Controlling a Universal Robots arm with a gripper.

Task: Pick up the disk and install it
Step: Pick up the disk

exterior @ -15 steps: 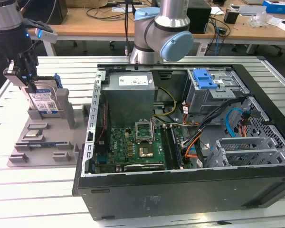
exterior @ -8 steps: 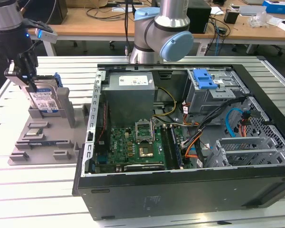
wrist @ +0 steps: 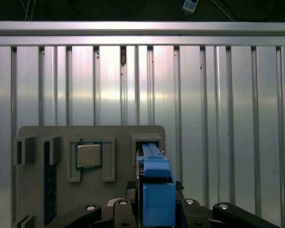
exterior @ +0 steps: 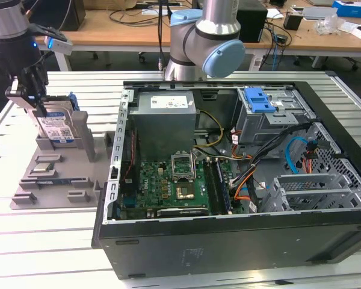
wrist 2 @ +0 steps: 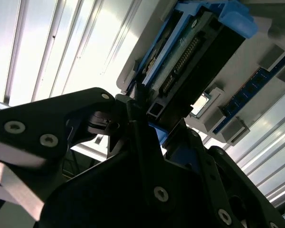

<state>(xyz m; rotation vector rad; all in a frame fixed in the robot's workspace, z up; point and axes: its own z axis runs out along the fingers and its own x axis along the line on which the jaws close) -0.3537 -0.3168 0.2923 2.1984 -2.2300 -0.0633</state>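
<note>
1. The disk [exterior: 55, 125] is seen standing on edge in a slot of the grey holder tray [exterior: 48, 180], at the exterior view's left.
2. The gripper [exterior: 40, 107] is brought onto the disk's upper edge. Its fingers [wrist 2: 143, 135] are drawn in narrow and pressed against the disk, which is held between them.
3. In the first wrist view, the blue bracket [wrist: 156, 190] is seen running along the disk's edge.
4. A processor chip [wrist: 89, 155] is lodged in the pocket just beside the disk's slot.
5. Bare ribbed table [wrist: 228, 118] is seen beyond the tray's far edge.
6. The open computer case [exterior: 228, 247] is set just beside the tray, its side wall rising between them.
7. A blue latch [exterior: 257, 99] is seen at the case's far corner, with cables bunched near it.
</note>
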